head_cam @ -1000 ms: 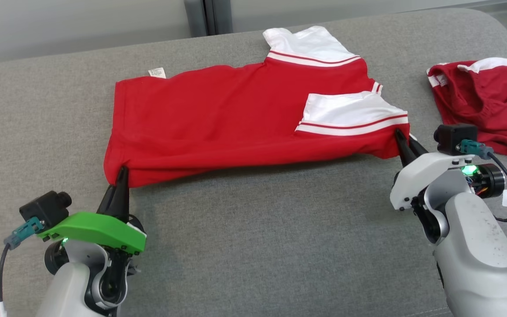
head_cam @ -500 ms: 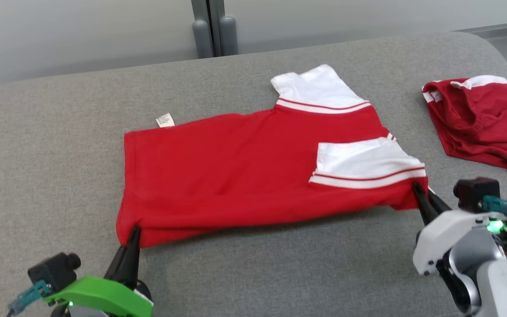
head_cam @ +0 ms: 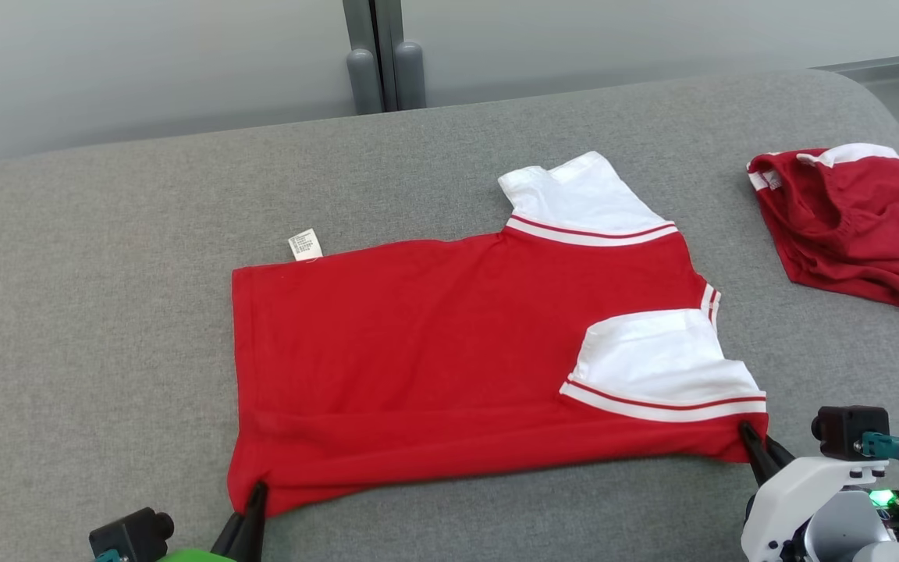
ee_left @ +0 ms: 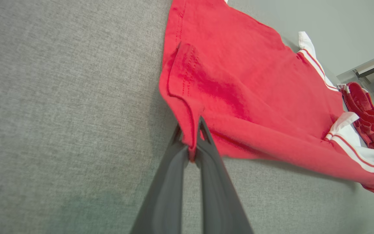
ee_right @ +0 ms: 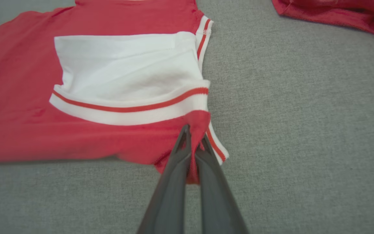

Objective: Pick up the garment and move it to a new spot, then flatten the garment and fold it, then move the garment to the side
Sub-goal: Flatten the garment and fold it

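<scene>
**Operator:** Where is the red T-shirt (head_cam: 418,351)?

**Technician:** Spread on the grey upholstered surface (head_cam: 90,312). The left gripper (ee_left: 190,125) is clamped on its hem corner, the right gripper (ee_right: 194,131) on its near right corner.

**Operator:** Failure modes?

**Technician:** Both pinches are thin, so an uneven pull may slip one. The folded-in white sleeve (head_cam: 652,359) may bunch.

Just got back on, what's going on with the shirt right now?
Both tools are shut on the shirt along its near edge: the left tool pinches the hem corner, the right tool the shoulder end beside the white sleeve. The shirt lies spread on the grey surface, that sleeve folded in. Another red garment sits apart at the right.
</scene>
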`<state>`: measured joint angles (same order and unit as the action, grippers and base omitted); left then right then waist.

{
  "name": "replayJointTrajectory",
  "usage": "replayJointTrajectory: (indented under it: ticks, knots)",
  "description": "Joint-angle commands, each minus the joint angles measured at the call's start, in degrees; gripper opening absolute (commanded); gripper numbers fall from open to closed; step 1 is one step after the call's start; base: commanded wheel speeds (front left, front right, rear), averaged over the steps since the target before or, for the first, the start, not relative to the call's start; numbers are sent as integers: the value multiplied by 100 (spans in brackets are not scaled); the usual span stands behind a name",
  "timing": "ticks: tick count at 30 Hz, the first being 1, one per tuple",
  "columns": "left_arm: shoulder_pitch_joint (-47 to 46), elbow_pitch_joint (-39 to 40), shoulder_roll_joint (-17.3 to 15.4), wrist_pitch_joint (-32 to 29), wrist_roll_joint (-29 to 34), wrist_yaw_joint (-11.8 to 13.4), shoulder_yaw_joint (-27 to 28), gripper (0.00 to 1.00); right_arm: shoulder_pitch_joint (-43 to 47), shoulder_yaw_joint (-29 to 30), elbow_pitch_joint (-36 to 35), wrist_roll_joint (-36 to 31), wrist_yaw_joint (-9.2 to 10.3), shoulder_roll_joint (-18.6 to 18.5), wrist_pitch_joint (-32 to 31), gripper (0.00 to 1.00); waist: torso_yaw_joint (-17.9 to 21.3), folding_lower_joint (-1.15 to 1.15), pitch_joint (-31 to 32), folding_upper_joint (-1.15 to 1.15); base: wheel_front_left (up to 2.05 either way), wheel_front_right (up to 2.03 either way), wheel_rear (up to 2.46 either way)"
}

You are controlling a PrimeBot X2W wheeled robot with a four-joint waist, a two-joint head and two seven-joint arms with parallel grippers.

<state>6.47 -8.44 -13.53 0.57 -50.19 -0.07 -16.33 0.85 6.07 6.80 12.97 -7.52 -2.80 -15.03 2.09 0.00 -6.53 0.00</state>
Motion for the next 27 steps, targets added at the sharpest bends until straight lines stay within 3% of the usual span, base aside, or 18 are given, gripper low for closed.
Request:
replayJointTrajectory:
  ticks: [1,2,8,13,17,22,27]
  knots:
    - [61,-67,-80,16,78,8,-12,100,-25,25,81,14,8,-25,103,78,2,0,12,0,0,0,0]
    - [82,-98,-90,26,107,33,-22,100,-31,41,123,-1,8,-25,149,100,3,0,14,0,0,0,0]
    - [139,-20,-241,108,271,94,-9,100,0,244,154,-162,7,-23,417,100,12,0,45,0,0,0,0]
    - [-197,330,-600,-1,464,146,87,100,-124,413,-124,-352,7,-21,526,100,17,0,11,0,0,0,0]
    - [-815,579,-1102,-336,765,99,103,100,-344,355,-393,-478,7,-19,534,100,40,0,-140,0,0,0,0]
    - [-1934,637,-1670,-1024,1042,-139,-5,100,-743,92,-643,-579,7,-19,426,100,144,0,-497,0,0,0,0]
    - [-2777,251,-1818,-1563,1118,-261,-156,100,-1124,-157,-745,-618,7,-19,426,100,306,0,-983,0,0,0,0]
